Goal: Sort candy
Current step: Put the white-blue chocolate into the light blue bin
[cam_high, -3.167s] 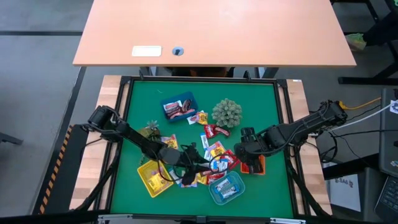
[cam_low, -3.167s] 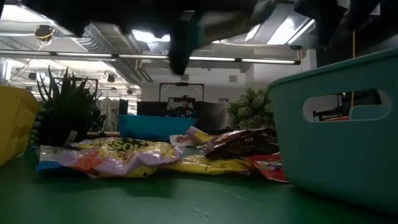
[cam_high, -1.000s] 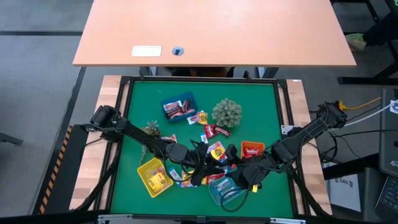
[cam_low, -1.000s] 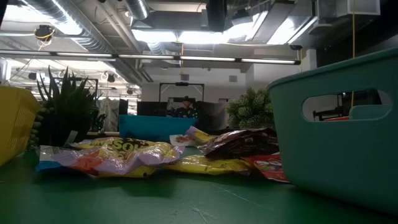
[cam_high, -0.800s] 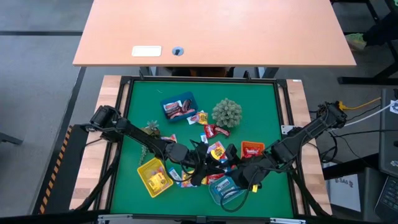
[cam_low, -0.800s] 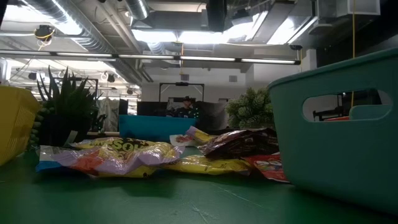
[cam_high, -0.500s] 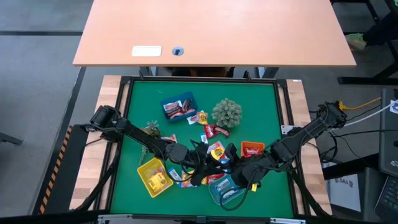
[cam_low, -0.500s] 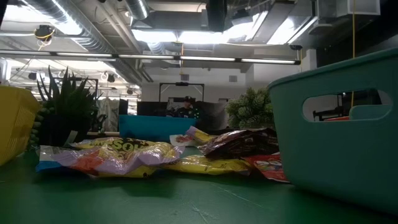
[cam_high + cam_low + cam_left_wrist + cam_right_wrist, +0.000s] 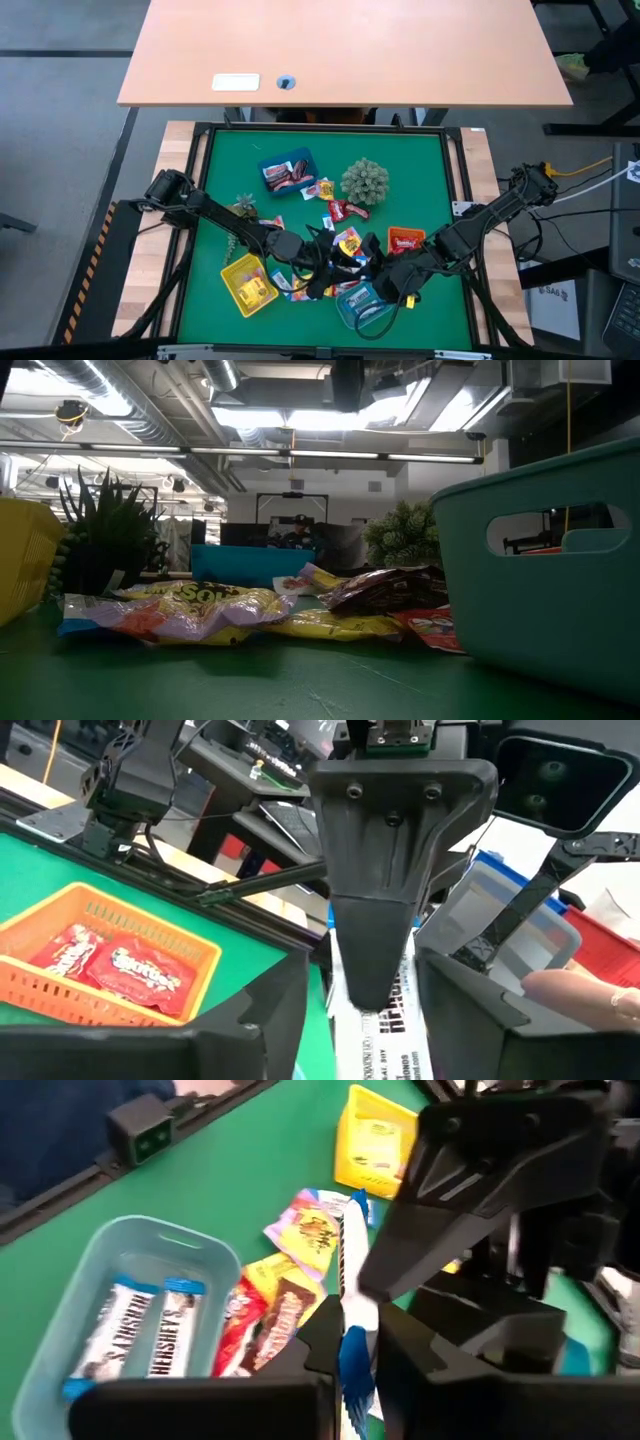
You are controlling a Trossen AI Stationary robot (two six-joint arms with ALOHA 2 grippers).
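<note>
Above the loose candy at the table's middle, my two grippers meet nose to nose. My right gripper is shut on a blue-and-white candy. My left gripper is open, with one finger on either side of that candy's other end and a gap showing at each side. In the high view the left gripper comes from the table's left and the right gripper from its right. Two more blue-and-white candies lie in the teal tray. My right gripper pinches one end of the blue-and-white candy between its two fingers. It comes slanting down from the table's right. The candy stands on edge, clear of the table, and reaches out toward the left gripper.
The teal tray lies just near of the grippers, the yellow tray at the near left, the orange tray to the right and the blue tray at the far left. Two spiky plants stand farther back.
My right gripper has edged a little toward the table's left, closer to the left gripper. The trays and the loose candy lie as before.
</note>
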